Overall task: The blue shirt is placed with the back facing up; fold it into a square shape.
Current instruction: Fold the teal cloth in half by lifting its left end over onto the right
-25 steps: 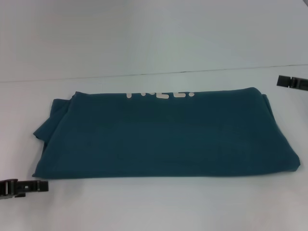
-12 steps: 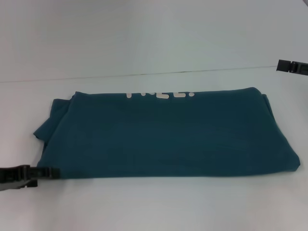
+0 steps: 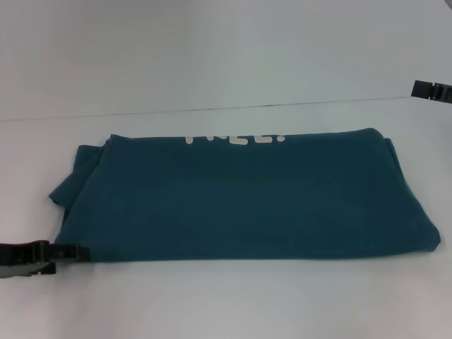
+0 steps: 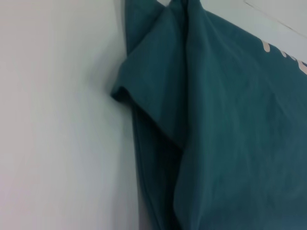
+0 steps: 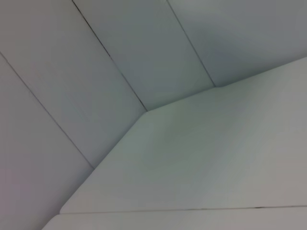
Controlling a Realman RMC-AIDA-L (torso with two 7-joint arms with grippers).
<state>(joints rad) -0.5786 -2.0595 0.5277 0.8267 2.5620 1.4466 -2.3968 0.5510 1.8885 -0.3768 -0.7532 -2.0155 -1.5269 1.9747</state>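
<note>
Blue shirt [image 3: 240,198] folded into a wide rectangle, flat on the white table [image 3: 226,304], spanning most of the width between left and right edges, nearer the far edge than the front one. White lettering [image 3: 236,138] partly showing along the fold at the shirt's far side, cut off by the fold. Layers bunched and stepped at the shirt's left end, with a sleeve or loose flap [image 4: 144,91] poking out toward the table's left edge; same bunched folds visible up close in the left wrist view, shirt [image 4: 230,134] lying on bare table [image 4: 57,124]. Right end of the shirt rounded and slightly lifted near the table's right edge.

Left gripper [image 3: 67,252] low at the table's front left corner, dark fingers pointing toward the shirt's near left corner, tip just at or touching the fabric edge; cannot tell whether spread or pressed together.

Right gripper [image 3: 432,90] at the far right, above the table's far edge and well apart from the shirt; cannot tell its finger state either. Right wrist view showing only table surface [image 5: 201,163] and pale wall panels [image 5: 96,57].
</note>
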